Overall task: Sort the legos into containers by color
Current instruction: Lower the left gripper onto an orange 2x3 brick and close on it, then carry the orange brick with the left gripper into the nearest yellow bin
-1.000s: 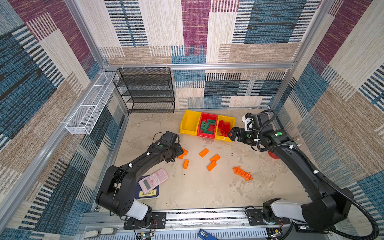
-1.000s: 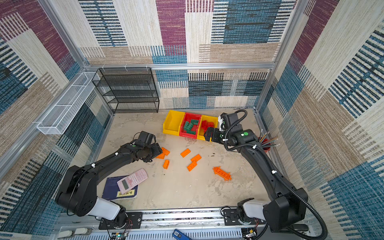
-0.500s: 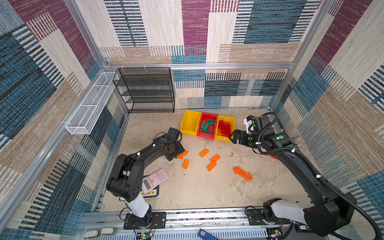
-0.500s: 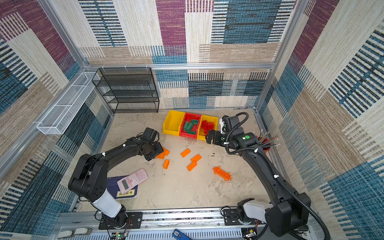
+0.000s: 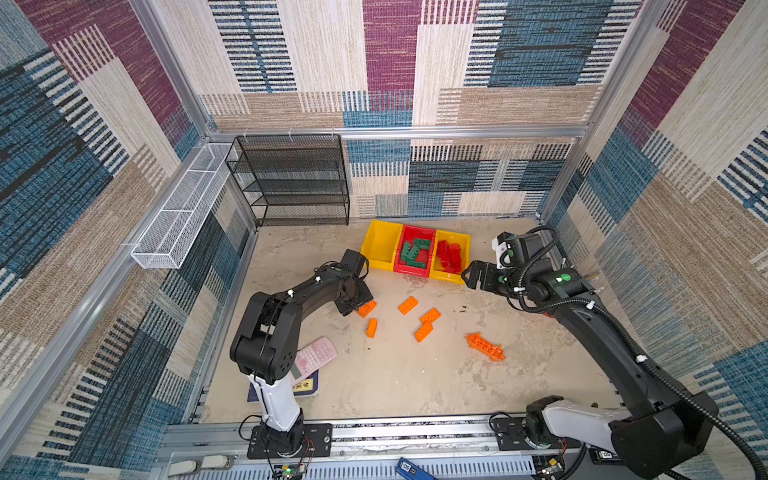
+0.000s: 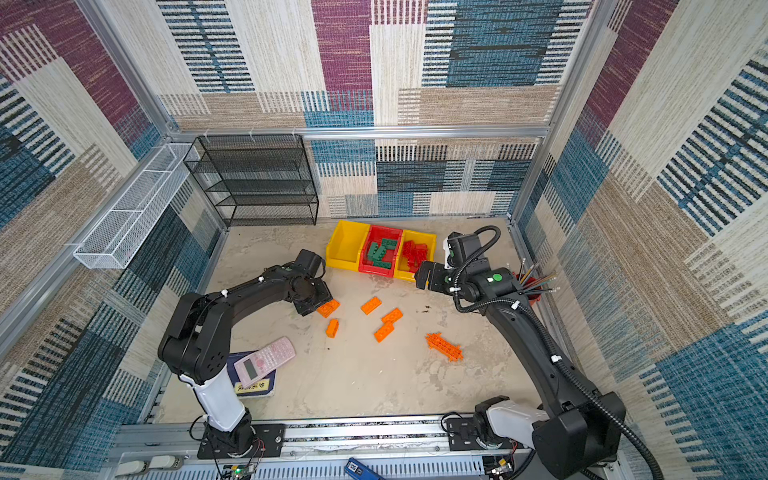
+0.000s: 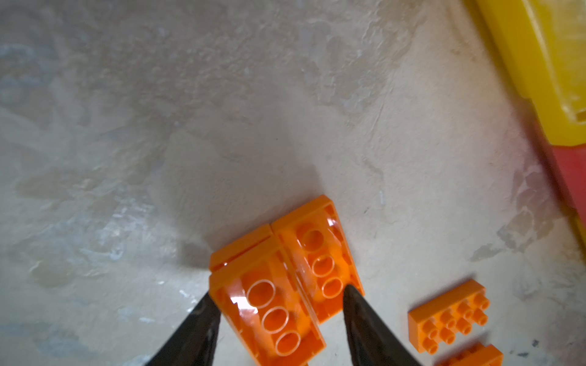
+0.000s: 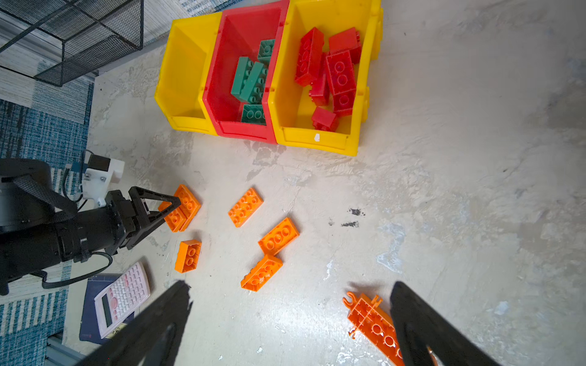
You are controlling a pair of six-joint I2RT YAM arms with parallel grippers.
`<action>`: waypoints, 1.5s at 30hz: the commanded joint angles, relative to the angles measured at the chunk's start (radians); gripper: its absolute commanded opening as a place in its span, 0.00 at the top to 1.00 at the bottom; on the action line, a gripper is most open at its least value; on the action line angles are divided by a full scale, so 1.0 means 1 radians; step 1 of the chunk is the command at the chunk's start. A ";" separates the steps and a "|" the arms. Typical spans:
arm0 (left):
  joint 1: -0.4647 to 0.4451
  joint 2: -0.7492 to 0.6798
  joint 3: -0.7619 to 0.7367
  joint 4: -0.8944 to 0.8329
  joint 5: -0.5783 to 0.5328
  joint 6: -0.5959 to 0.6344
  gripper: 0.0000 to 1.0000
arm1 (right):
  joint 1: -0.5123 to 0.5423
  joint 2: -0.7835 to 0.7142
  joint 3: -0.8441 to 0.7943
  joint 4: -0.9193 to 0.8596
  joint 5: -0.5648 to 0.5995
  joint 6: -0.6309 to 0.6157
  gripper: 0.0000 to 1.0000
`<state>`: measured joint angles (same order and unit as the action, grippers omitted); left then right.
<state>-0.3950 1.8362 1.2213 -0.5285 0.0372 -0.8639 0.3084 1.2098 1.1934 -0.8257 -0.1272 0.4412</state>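
Observation:
Two orange legos (image 7: 285,279) lie side by side, studs down, on the table (image 5: 415,382), with a third on top of one of them. My left gripper (image 7: 279,291) straddles them with a fingertip close against each outer edge, jaws partly open; it shows in both top views (image 5: 360,308) (image 6: 321,308). More orange legos (image 5: 407,305) (image 5: 423,332) (image 5: 371,327) lie nearby, and the spiky orange lattice piece (image 8: 371,320) sits under my open, empty right gripper (image 8: 291,285), which hovers by the containers (image 5: 470,276). The left yellow bin (image 5: 380,243) is empty. The red bin (image 5: 411,271) holds green legos (image 5: 413,251). The right yellow bin (image 5: 446,276) holds red legos (image 5: 449,253).
A pink calculator (image 5: 311,359) rests on a dark blue notebook (image 5: 306,386) beside the left arm's base. A black mesh shelf (image 5: 295,178) stands at the back wall, a white wire basket (image 5: 183,208) on the left wall. A red pencil cup (image 6: 530,282) sits behind my right arm.
My left gripper has settled lower over the three orange legos and its jaws have narrowed around them. My right gripper has drawn back slightly from the bins, still wide open.

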 commanded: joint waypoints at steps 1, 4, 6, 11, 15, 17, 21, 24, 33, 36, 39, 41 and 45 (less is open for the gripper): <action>0.000 0.032 0.052 -0.073 0.006 0.063 0.43 | 0.001 -0.006 0.000 0.002 0.019 0.006 0.00; -0.001 0.044 0.076 -0.123 -0.031 0.106 0.51 | 0.001 -0.017 -0.006 0.000 0.030 0.012 0.00; -0.001 0.046 0.085 -0.145 -0.044 0.130 0.54 | 0.001 -0.023 -0.015 0.002 0.030 0.017 0.00; -0.001 0.055 0.111 -0.186 -0.058 0.180 0.55 | 0.001 -0.037 -0.038 0.008 0.029 0.031 0.00; -0.011 0.069 0.137 -0.217 -0.068 0.208 0.51 | 0.001 -0.041 -0.043 0.012 0.025 0.036 0.01; -0.017 0.069 0.141 -0.222 -0.065 0.214 0.50 | 0.001 -0.044 -0.049 0.014 0.024 0.039 0.00; -0.024 0.075 0.144 -0.224 -0.057 0.216 0.49 | 0.001 -0.053 -0.061 0.020 0.018 0.046 0.00; -0.027 0.089 0.145 -0.223 -0.052 0.216 0.50 | 0.001 -0.062 -0.074 0.024 0.010 0.050 0.00; -0.031 0.094 0.160 -0.247 -0.063 0.225 0.65 | 0.001 -0.075 -0.091 0.030 -0.008 0.051 0.00; -0.033 0.090 0.171 -0.264 -0.066 0.231 0.70 | 0.001 -0.075 -0.096 0.033 -0.007 0.048 0.00; -0.034 0.077 0.175 -0.278 -0.063 0.236 0.76 | 0.001 -0.070 -0.098 0.039 -0.009 0.046 0.00; -0.035 0.065 0.179 -0.288 -0.063 0.239 0.78 | 0.001 -0.066 -0.099 0.044 -0.013 0.045 0.00; -0.037 0.035 0.194 -0.316 -0.065 0.250 0.80 | 0.001 -0.055 -0.104 0.059 -0.020 0.040 0.00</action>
<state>-0.4305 1.8912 1.3972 -0.8062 -0.0196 -0.6289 0.3084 1.1496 1.0920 -0.8059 -0.1322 0.4820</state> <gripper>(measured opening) 0.340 0.995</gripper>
